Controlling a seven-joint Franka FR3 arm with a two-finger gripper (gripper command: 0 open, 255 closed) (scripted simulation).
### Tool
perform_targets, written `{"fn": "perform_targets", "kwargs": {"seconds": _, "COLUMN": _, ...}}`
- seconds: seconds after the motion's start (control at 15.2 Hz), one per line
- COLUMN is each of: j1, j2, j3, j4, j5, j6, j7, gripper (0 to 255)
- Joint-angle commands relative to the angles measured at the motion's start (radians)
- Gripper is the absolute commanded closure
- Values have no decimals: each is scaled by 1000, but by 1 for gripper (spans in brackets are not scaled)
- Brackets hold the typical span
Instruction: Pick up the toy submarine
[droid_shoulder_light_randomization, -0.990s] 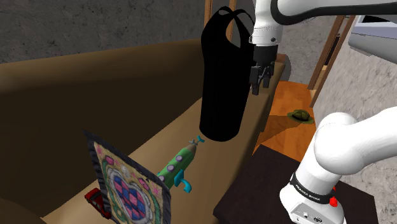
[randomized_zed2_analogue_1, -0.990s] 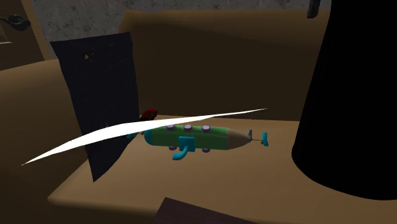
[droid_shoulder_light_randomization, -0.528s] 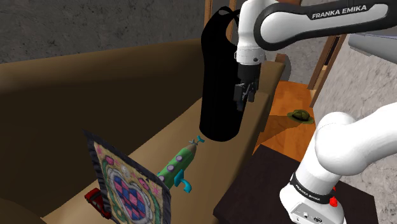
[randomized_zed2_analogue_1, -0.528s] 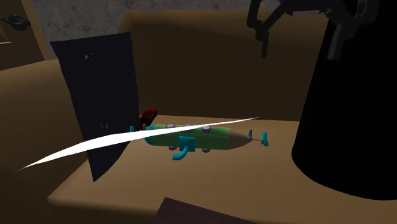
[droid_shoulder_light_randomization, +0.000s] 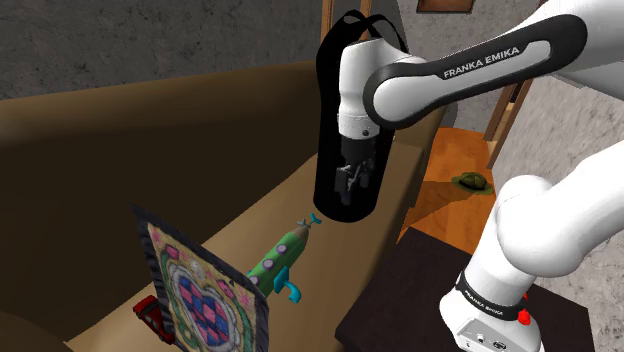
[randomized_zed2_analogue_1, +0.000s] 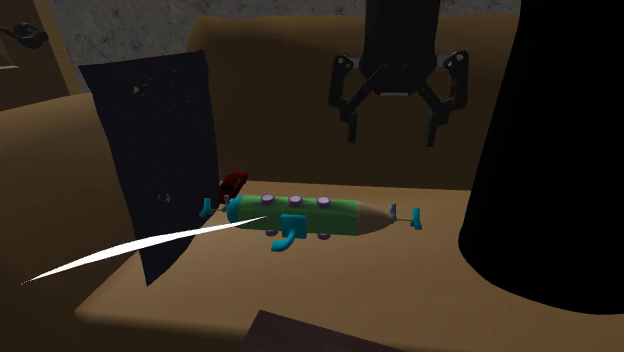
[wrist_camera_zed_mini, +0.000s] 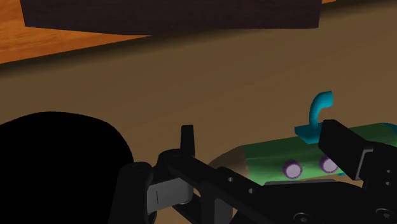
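Because my gripper (wrist_camera_zed_mini: 261, 143) crosses in front of it in the wrist view, part of the green toy submarine (wrist_camera_zed_mini: 280, 156) is hidden; I hang above it, fingers (randomized_zed2_analogue_1: 351, 125) spread apart, touching nothing.

Green submarine (randomized_zed2_analogue_1: 300, 213) with teal fins, black bag (droid_shoulder_light_randomization: 330, 205), multicoloured patterned panel (droid_shoulder_light_randomization: 205, 295)

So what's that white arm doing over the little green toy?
A white robot arm is going for the green toy submarine, which lies on a brown surface. The black gripper hangs above the toy with its fingers open and not touching it, so nothing has been picked up yet. A tall black bag stands past one end of the toy and a patterned panel stands at the other.
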Motion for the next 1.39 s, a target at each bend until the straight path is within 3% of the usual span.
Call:
{"fn": "perform_targets", "kwargs": {"seconds": 0.0, "j1": 16, "j2": 58, "j3": 33, "j4": -8, "j5": 11, "j6": 76, "j7": 28, "gripper": 0}}
{"fn": "perform_targets", "kwargs": {"seconds": 0.59, "j1": 46, "j2": 380, "j3": 161, "j4": 47, "j5": -29, "j6": 364, "j7": 166, "gripper": 0}}
{"fn": "perform_targets", "kwargs": {"seconds": 0.86, "j1": 53, "j2": 542, "j3": 205, "j4": 108, "j5": -109, "j6": 466, "j7": 259, "gripper": 0}}
{"fn": "perform_targets", "kwargs": {"seconds": 1.19, "j1": 90, "j2": 752, "j3": 217, "j4": 217, "j5": -259, "j6": 554, "j7": 401, "gripper": 0}}
{"fn": "perform_targets", "kwargs": {"seconds": 1.32, "j1": 96, "j2": 767, "j3": 211, "j4": 218, "j5": -270, "j6": 567, "j7": 410, "gripper": 0}}
